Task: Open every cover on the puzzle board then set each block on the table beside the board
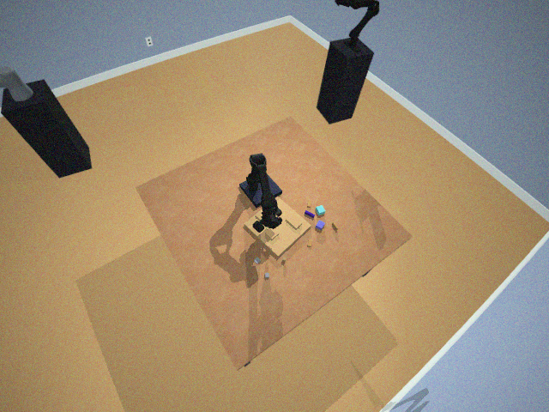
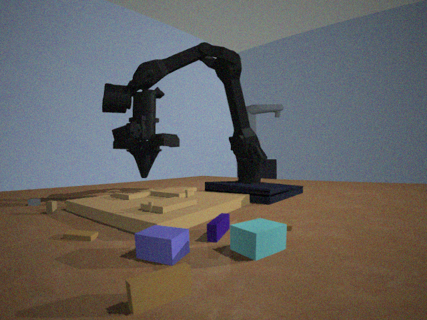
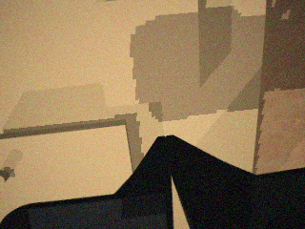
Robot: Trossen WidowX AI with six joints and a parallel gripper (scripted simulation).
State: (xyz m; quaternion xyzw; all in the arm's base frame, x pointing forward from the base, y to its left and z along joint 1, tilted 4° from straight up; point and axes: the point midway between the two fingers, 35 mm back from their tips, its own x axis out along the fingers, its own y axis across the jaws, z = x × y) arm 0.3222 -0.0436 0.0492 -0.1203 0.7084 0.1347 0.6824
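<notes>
The tan puzzle board (image 1: 288, 245) (image 2: 220, 199) (image 3: 62, 48) lies in front of the arm's base. Low raised covers stand on it, one cover (image 1: 292, 223) (image 2: 177, 205) near its right side; a flat cover (image 3: 71, 159) shows in the wrist view. Whether each is fully open is unclear. My gripper (image 2: 144, 176) (image 3: 165, 143) is shut and empty above the board. On the table beside the board are a violet block (image 1: 320, 225) (image 2: 153, 246), a cyan block (image 1: 320, 210) (image 2: 243, 239), a dark purple block (image 1: 309, 214) (image 2: 211, 231) and two small grey-blue blocks (image 1: 256, 260) (image 1: 266, 275). The arm hides part of the board in the top view.
Several tan pieces lie on the table around the board, among them a thin upright piece (image 1: 334, 227) (image 2: 160, 289), a flat piece (image 1: 309, 244) (image 2: 79, 235) and a small piece (image 1: 283, 262) (image 2: 51, 207). The arm's dark base (image 1: 272, 191) (image 2: 286, 189) stands behind the board.
</notes>
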